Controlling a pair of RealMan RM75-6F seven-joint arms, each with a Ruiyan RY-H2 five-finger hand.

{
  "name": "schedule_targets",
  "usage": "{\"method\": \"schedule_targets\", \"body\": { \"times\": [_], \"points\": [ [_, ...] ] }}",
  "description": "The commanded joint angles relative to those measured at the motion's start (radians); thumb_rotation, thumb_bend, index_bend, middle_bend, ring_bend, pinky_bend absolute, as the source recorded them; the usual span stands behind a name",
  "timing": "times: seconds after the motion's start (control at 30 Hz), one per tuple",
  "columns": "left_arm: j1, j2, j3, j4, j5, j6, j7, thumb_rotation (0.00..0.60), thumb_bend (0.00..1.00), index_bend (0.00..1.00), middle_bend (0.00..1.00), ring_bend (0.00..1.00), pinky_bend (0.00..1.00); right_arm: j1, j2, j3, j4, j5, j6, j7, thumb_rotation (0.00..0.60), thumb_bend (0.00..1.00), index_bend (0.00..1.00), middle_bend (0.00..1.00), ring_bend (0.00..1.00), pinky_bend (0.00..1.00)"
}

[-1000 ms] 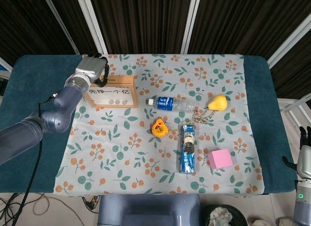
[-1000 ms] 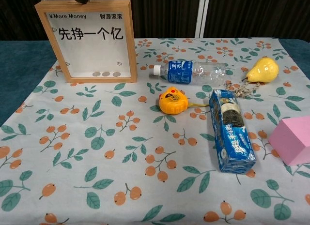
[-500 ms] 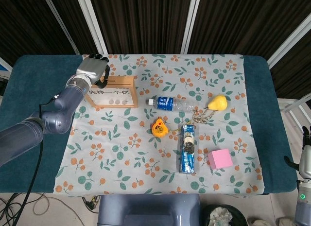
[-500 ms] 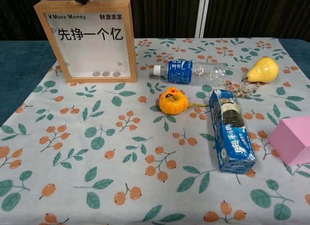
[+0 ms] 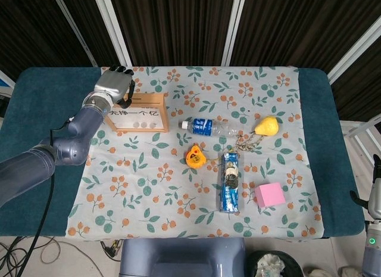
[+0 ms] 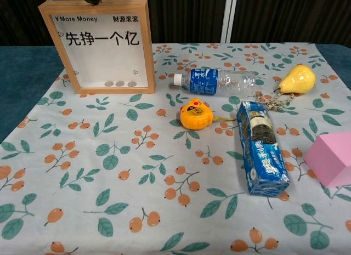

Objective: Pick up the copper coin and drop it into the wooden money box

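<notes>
Left hand (image 5: 114,83) poised over top of upright wooden glass-fronted money box (image 6: 102,45) near cloth's far left corner, grasp indiscernible; round coins (image 6: 120,84) inside on bottom. Right hand (image 5: 376,193) barely visible, state unclear.

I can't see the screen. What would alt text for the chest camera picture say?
A wooden money box with a clear front stands at the back left of a floral tablecloth, coins lying inside. To its right lie a plastic bottle, orange tape measure and blue biscuit pack.
</notes>
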Motion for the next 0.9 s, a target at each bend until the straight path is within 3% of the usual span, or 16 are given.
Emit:
{"method": "schedule_targets", "body": {
  "times": [0.03, 0.23, 0.63, 0.77, 0.9],
  "points": [
    [-0.001, 0.000, -0.002, -0.002, 0.000, 0.003, 0.002, 0.600, 0.31, 0.27, 0.09, 0.00, 0.00, 0.000, 0.000, 0.000, 0.000, 0.001, 0.001, 0.000, 0.600, 0.24, 0.00, 0.00, 0.00, 0.00],
    [-0.006, 0.007, -0.001, -0.013, -0.005, 0.019, 0.016, 0.600, 0.31, 0.18, 0.08, 0.00, 0.00, 0.000, -0.001, 0.002, 0.000, 0.003, 0.000, -0.001, 0.600, 0.24, 0.00, 0.00, 0.00, 0.00],
    [-0.014, 0.046, -0.020, -0.071, 0.001, 0.077, 0.044, 0.600, 0.31, 0.15, 0.07, 0.00, 0.00, -0.001, 0.003, 0.003, -0.008, 0.007, -0.001, 0.000, 0.600, 0.24, 0.00, 0.00, 0.00, 0.00],
    [0.001, 0.100, -0.051, -0.152, 0.064, 0.187, 0.053, 0.600, 0.31, 0.16, 0.08, 0.00, 0.00, -0.001, 0.007, 0.001, -0.011, 0.003, -0.006, 0.009, 0.600, 0.24, 0.00, 0.00, 0.00, 0.00],
    [0.064, 0.209, -0.090, -0.325, 0.145, 0.379, 0.027, 0.600, 0.31, 0.17, 0.08, 0.00, 0.00, 0.002, 0.007, -0.006, -0.007, -0.016, -0.016, 0.031, 0.600, 0.24, 0.00, 0.00, 0.00, 0.00]
  ]
}}
